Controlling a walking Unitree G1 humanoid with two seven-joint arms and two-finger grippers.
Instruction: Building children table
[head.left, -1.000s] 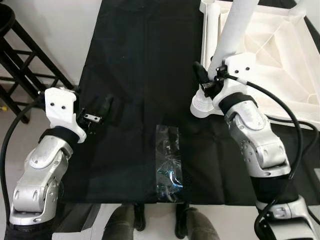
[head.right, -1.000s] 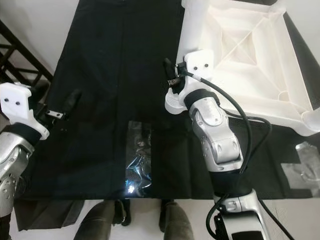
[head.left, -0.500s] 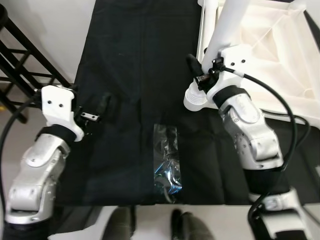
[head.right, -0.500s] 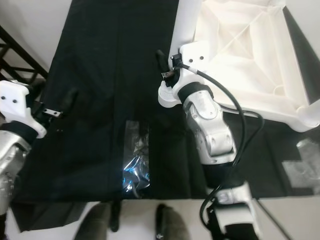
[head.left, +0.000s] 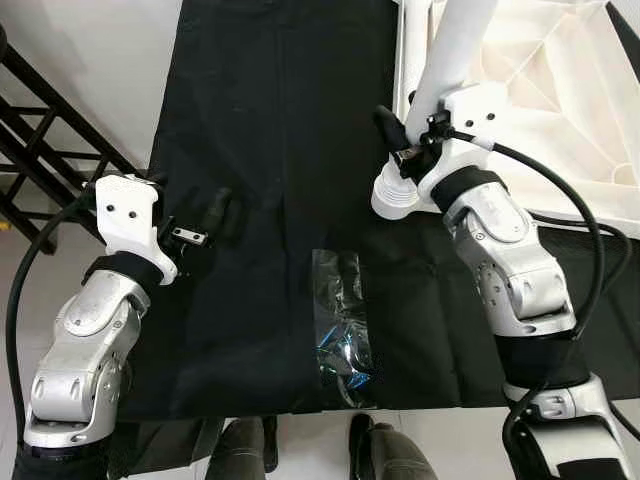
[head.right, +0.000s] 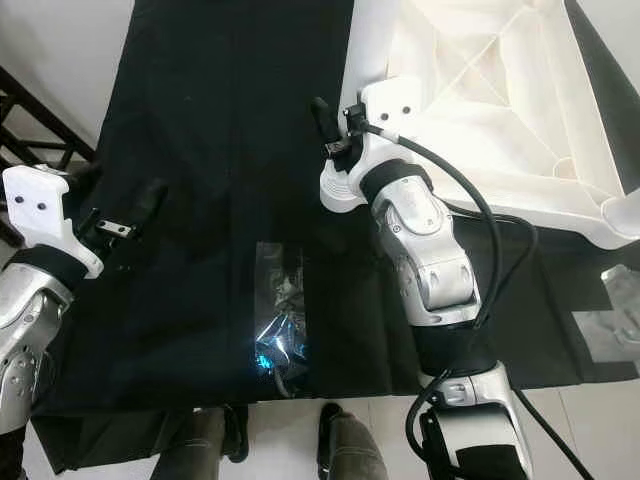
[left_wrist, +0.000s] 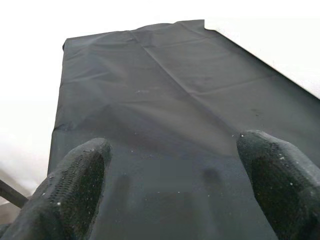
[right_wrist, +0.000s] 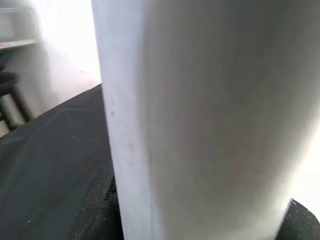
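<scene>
The right gripper is clamped on the white leg, whose long axis slants up over the tabletop corner alongside; the left gripper is open, well apart.

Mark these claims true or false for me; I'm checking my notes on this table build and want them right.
1. The right gripper is shut on the white table leg. True.
2. The left gripper holds a screwdriver. False: its jaws are open over the black cloth, holding nothing.
3. A clear plastic bag lies on the cloth between the two arms. True.
4. The white tabletop lies on the robot's left. False: it lies on the robot's right.
5. The table leg lies flat on the cloth. False: it is lifted, tilted, its ribbed end lowest.
</scene>
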